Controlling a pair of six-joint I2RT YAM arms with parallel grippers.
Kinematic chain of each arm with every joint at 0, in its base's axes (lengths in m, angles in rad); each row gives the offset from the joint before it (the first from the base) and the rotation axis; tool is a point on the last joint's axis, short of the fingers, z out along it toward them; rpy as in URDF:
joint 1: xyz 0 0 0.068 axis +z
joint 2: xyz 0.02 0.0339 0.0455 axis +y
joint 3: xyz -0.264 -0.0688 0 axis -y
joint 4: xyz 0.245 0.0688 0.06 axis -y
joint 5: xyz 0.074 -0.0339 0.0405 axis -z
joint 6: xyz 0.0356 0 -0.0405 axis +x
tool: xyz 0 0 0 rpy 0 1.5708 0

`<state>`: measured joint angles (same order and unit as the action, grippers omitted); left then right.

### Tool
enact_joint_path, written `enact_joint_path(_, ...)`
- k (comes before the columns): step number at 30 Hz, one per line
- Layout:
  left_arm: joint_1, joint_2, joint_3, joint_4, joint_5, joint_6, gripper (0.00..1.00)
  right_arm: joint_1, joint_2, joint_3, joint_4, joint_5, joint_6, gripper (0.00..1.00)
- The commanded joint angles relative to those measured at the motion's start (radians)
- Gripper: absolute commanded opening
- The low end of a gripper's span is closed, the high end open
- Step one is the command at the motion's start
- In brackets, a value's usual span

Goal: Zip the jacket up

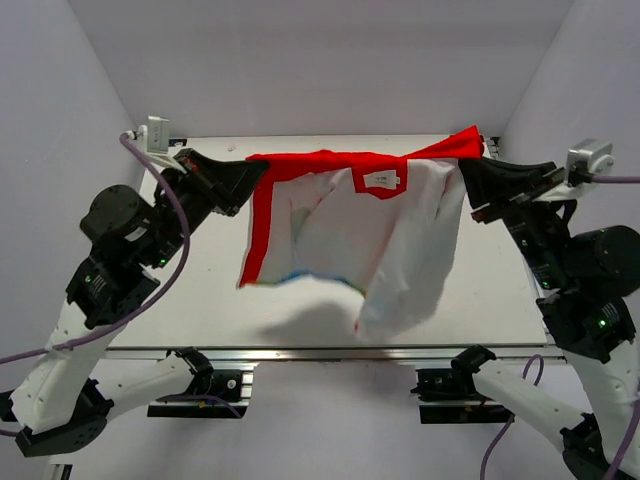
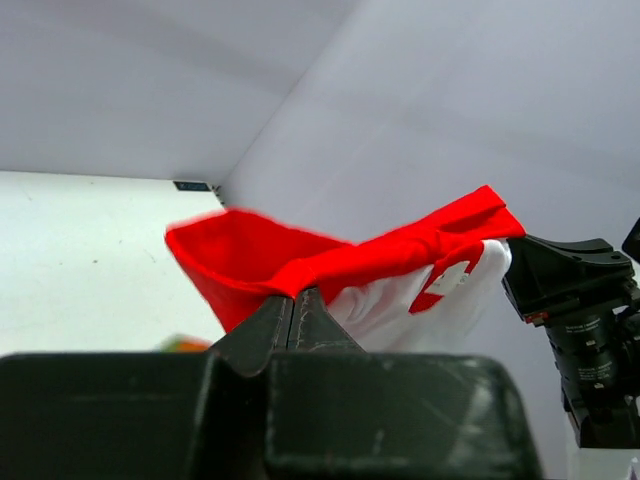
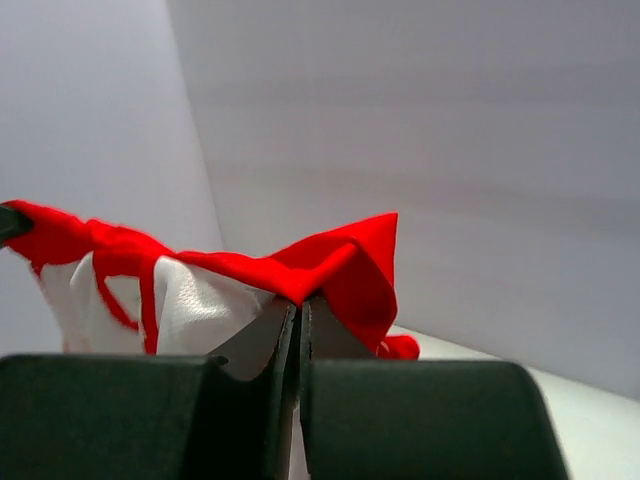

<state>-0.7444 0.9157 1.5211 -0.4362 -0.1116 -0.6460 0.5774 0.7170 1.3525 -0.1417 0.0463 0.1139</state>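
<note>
The jacket (image 1: 350, 235) hangs in the air over the table, stretched between my two grippers, its white lining and a neck label facing the camera and red trim along the top and left edge. My left gripper (image 1: 252, 178) is shut on the red edge at the jacket's upper left; in the left wrist view the fingers (image 2: 292, 305) pinch red fabric (image 2: 330, 255). My right gripper (image 1: 462, 172) is shut on the red edge at the upper right; in the right wrist view its fingers (image 3: 298, 310) pinch red fabric (image 3: 340, 265). The zipper is not visible.
The white table (image 1: 200, 300) lies under the jacket, which casts a shadow near the front edge. White enclosure walls stand at the back and both sides. The right arm shows in the left wrist view (image 2: 580, 320).
</note>
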Motion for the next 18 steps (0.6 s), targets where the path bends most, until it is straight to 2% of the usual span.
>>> enact_joint_path(1, 0.01, 0.069, 0.021, 0.007, -0.039, -0.006, 0.0, -0.008, 0.064, -0.012, 0.016, 0.166, 0.017, 0.0)
enact_joint_path(3, 0.008, 0.119, 0.016, 0.01, -0.135, -0.003, 0.0, -0.008, 0.145, -0.035, 0.014, 0.265, 0.024, 0.0)
enact_joint_path(4, 0.01, 0.194, 0.024, -0.024, -0.189, -0.003, 0.0, -0.008, 0.183, -0.039, 0.019, 0.374, 0.024, 0.0)
enact_joint_path(5, 0.01, 0.245, 0.071, -0.054, -0.241, 0.002, 0.0, -0.008, 0.221, -0.044, 0.03, 0.41, 0.02, 0.0)
enact_joint_path(6, 0.01, 0.303, 0.109, -0.093, -0.357, 0.003, 0.0, -0.008, 0.317, -0.041, 0.037, 0.461, 0.001, 0.0)
enact_joint_path(7, 0.011, 0.369, 0.155, -0.145, -0.414, -0.001, 0.0, -0.01, 0.378, -0.026, 0.021, 0.487, 0.0, 0.0)
enact_joint_path(8, 0.043, 0.505, 0.201, -0.236, -0.439, -0.004, 0.0, -0.019, 0.436, -0.001, -0.011, 0.509, 0.012, 0.0)
enact_joint_path(9, 0.081, 0.576, 0.294, -0.283, -0.435, -0.015, 0.0, -0.031, 0.56, 0.029, -0.057, 0.523, 0.041, 0.0)
enact_joint_path(10, 0.127, 0.645, 0.335, -0.364, -0.362, -0.033, 0.0, -0.065, 0.622, 0.081, -0.141, 0.529, 0.128, 0.0)
enact_joint_path(11, 0.226, 0.772, 0.367, -0.389, -0.309, -0.053, 0.0, -0.076, 0.675, 0.098, -0.168, 0.526, 0.163, 0.0)
enact_joint_path(12, 0.265, 0.829, 0.413, -0.403, -0.281, -0.064, 0.0, -0.086, 0.787, 0.117, -0.189, 0.543, 0.197, 0.0)
enact_joint_path(13, 0.29, 0.891, 0.445, -0.438, -0.284, -0.072, 0.0, -0.091, 0.85, 0.17, -0.241, 0.556, 0.255, 0.0)
enact_joint_path(14, 0.309, 1.016, 0.488, -0.461, -0.307, -0.087, 0.0, -0.093, 0.978, 0.21, -0.271, 0.57, 0.277, 0.0)
enact_joint_path(15, 0.309, 1.081, 0.599, -0.484, -0.335, -0.086, 0.0, -0.091, 1.043, 0.256, -0.298, 0.582, 0.296, 0.0)
enact_joint_path(16, 0.309, 1.147, 0.669, -0.539, -0.332, -0.083, 0.0, -0.091, 1.114, 0.31, -0.326, 0.569, 0.296, 0.11)
enact_joint_path(18, 0.306, 1.308, 0.796, -0.575, -0.24, -0.054, 0.0, -0.093, 1.279, 0.485, -0.424, 0.503, 0.288, 0.37)
